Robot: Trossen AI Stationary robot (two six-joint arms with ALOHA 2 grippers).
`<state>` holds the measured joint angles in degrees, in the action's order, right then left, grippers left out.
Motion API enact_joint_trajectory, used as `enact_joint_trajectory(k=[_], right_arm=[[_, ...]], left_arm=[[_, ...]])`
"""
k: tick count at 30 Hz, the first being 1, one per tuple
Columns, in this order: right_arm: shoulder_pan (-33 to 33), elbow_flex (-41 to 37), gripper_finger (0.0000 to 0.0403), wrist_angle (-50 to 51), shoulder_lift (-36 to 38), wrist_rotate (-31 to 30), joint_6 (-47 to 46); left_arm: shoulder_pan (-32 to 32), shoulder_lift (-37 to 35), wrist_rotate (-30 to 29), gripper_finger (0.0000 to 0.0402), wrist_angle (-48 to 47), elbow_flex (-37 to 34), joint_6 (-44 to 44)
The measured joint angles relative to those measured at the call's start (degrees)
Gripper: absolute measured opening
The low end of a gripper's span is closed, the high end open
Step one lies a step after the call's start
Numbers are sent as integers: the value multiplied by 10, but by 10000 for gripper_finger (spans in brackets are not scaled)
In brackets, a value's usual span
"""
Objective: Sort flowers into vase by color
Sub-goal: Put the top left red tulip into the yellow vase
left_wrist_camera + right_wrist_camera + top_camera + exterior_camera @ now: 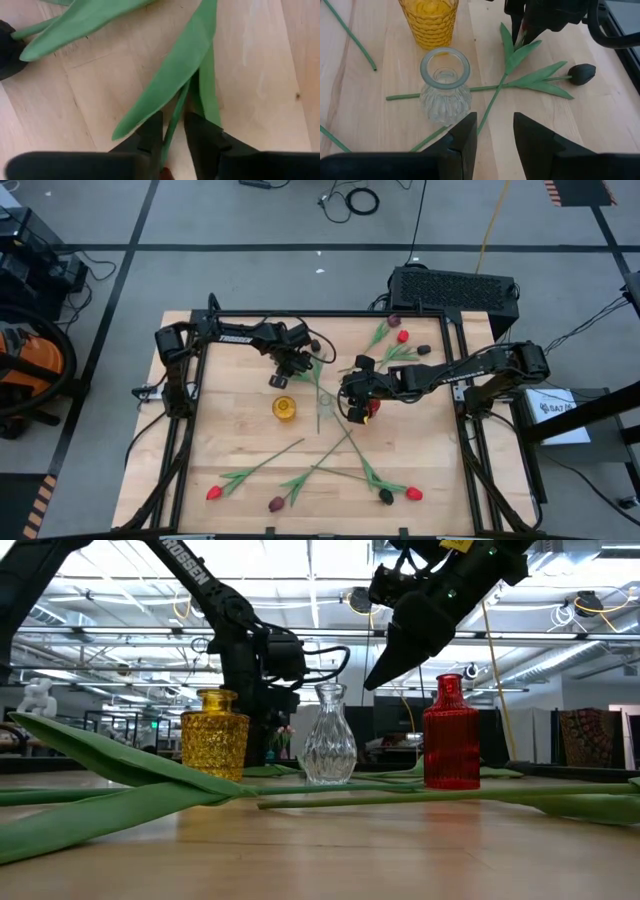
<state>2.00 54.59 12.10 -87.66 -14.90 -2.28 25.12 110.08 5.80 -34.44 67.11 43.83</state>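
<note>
Three vases stand mid-table: yellow (285,408), clear glass (323,408) and red (372,409). My left gripper (173,137) points down at the table behind the yellow vase. It is nearly closed and closing, with the thin green stem (175,117) of a lying flower between its fingers, and a bit of red head (165,173) shows below. That stem crosses a black-headed flower (581,73). My right gripper (495,132) hangs open, holding nothing, above the clear and red vases. More flowers lie flat near the front (300,480) and far right (395,340). My left gripper comes at the lying flower from above, pointing down, one finger (151,134) on each side of the stem (171,131) close to the head. The stem lies near the left finger; whether either finger touches it I cannot tell.
A dark frame (300,317) borders the wooden table. A black box (455,288) sits beyond the far right corner. Long leaves (120,775) lie across the front of the low view. Bare wood lies at the table's left, before the yellow vase.
</note>
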Motion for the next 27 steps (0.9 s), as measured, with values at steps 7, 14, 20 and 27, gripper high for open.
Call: enact_joint_trajectory(k=[7, 14, 20, 27], right_arm=[[0, 0, 119, 0, 0, 0, 0], [0, 0, 119, -9, 0, 0, -1], [0, 0, 119, -27, 0, 0, -9], [3, 0, 119, -107, 0, -36, 2]], left_arm=[[2, -2, -19, 11, 2, 1, 0], [1, -61, -104, 12, -73, 7, -16], [-17, -141, -149, 12, -168, 25, -16], [-62, -226, -141, 12, -256, 72, -72]])
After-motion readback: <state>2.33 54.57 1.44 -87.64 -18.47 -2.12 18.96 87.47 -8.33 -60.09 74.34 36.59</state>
